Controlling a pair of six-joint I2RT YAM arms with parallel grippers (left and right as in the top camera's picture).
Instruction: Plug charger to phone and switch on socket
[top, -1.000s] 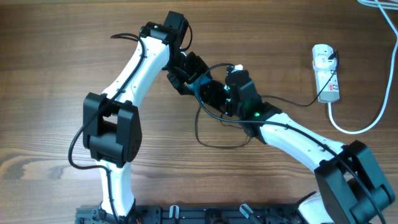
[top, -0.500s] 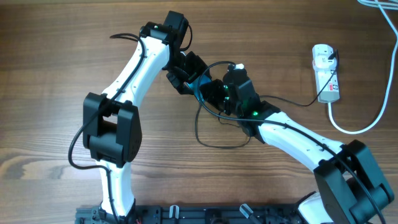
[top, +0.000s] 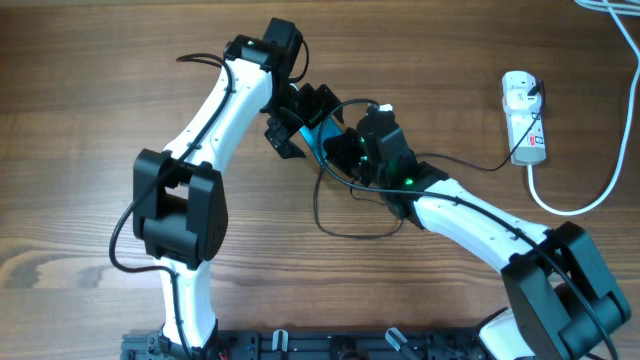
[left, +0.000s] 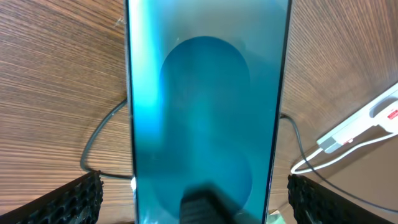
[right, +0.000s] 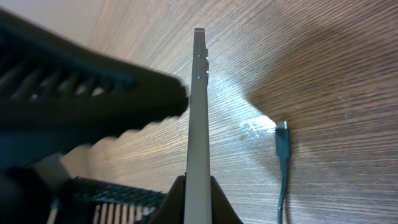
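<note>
The right gripper (right: 199, 196) pinches the thin phone with the bright turquoise screen (left: 205, 93) over the brown wooden table (right: 323, 56). The left gripper (left: 194, 183) is spread wide around it, not touching. The plug tip (right: 283, 138) of the thin black charger cable (right: 283, 180) lies nearby. The long white socket strip (top: 525, 118) sits far off. From above, arms hide most of the phone.

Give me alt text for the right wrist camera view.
The phone stands edge-on up the middle, pinched at the bottom by the right end effector. A black ridged finger reaches in from the left, and the charger plug tip lies on the wooden table to the right, apart from the phone.
</note>
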